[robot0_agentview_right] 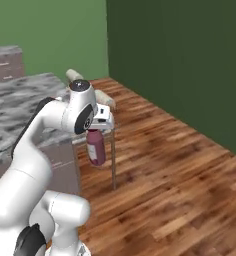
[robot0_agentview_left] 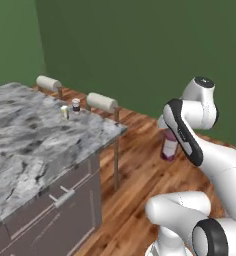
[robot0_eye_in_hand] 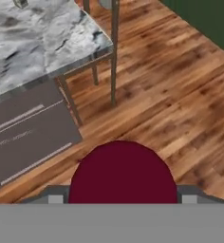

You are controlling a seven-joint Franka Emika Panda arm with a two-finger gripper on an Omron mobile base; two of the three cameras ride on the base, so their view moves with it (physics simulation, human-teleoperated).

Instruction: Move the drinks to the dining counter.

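Note:
My gripper (robot0_agentview_right: 97, 128) is shut on the dark red bottle (robot0_agentview_right: 95, 150), which hangs over the wooden floor just off the corner of the dining counter (robot0_agentview_left: 20, 140). The same bottle (robot0_agentview_left: 169, 146) shows beside my forearm, and its dark red top (robot0_eye_in_hand: 122, 173) sits between my fingertips (robot0_eye_in_hand: 56, 197). On the marble top near the far edge stand the small yellowish can (robot0_agentview_left: 64, 112) and the short white-topped cup (robot0_agentview_left: 76, 105), close together. The dark-green bottle is out of view.
Two stools with padded cylinder seats (robot0_agentview_left: 102, 102) (robot0_agentview_left: 49, 82) stand against the counter's far side, their thin metal legs (robot0_eye_in_hand: 114, 52) reaching the floor. Taupe drawers (robot0_agentview_left: 55, 200) face me. Open wooden floor (robot0_agentview_right: 180, 165) lies to the right, with green walls behind.

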